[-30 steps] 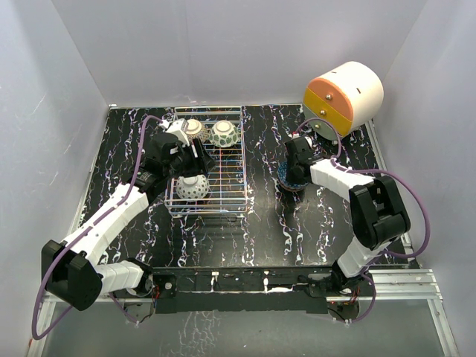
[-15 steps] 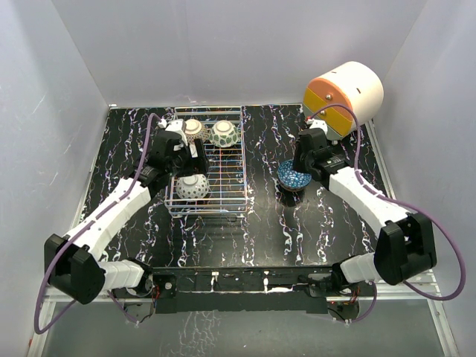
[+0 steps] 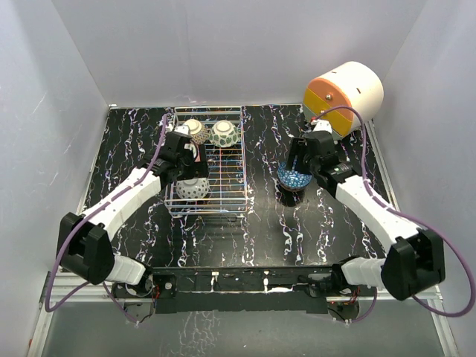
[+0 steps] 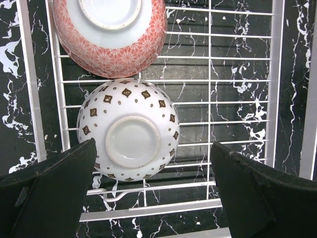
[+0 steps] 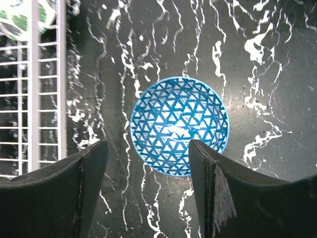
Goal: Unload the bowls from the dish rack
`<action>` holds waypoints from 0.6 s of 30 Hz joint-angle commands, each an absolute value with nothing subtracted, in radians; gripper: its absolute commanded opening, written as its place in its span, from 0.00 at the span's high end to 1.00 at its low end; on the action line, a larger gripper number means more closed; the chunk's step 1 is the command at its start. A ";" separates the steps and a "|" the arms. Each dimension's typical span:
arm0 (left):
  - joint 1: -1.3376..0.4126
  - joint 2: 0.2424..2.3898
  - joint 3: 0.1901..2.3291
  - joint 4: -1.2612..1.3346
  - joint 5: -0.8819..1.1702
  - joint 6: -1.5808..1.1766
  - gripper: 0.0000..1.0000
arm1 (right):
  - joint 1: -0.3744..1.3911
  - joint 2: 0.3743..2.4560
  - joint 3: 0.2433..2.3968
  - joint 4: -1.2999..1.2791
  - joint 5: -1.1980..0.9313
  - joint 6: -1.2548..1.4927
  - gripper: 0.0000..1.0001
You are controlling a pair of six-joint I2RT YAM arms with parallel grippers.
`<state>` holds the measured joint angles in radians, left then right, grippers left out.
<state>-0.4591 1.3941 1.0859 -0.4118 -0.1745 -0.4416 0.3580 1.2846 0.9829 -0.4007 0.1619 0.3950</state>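
The blue bowl stood released on the table at 3 o'clock from the dish rack, the right gripper having spread its jaws above it, while the left gripper had opened wide over the dotted bowl, likely next out.

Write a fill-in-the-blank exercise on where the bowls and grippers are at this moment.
1. The blue bowl stands upright on the ___, outside the dish rack.
2. The diamond-dotted bowl lies in the dish rack with its foot ring facing ___.
3. The right gripper hangs over the blue bowl with its jaws ___.

Missing words: table; up; open.
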 commanded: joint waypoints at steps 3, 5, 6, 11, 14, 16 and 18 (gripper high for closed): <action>-0.453 1.427 1.112 -0.425 -0.210 -0.424 0.03 | 0.355 1.165 0.980 -0.297 0.146 0.387 0.31; -0.454 1.438 1.113 -0.428 -0.217 -0.422 0.03 | 0.355 1.152 0.983 -0.298 0.144 0.385 0.31; -0.454 1.444 1.114 -0.432 -0.222 -0.422 0.03 | 0.355 1.149 0.984 -0.300 0.143 0.384 0.30; -0.454 1.458 1.115 -0.444 -0.245 -0.420 0.06 | 0.355 1.140 0.980 -0.302 0.143 0.383 0.30; -0.453 1.468 1.118 -0.448 -0.243 -0.420 0.16 | 0.356 1.140 0.977 -0.301 0.144 0.382 0.30; -0.454 1.476 1.120 -0.454 -0.237 -0.418 0.18 | 0.355 1.138 0.974 -0.301 0.146 0.382 0.30; -0.454 1.487 1.125 -0.463 -0.235 -0.417 0.18 | 0.355 1.138 0.971 -0.302 0.146 0.382 0.30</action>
<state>-0.4591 1.4734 1.0863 -0.4294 -0.2218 -0.4274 0.3580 1.1622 0.9703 -0.3553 0.1459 0.3935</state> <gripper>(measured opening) 0.826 0.699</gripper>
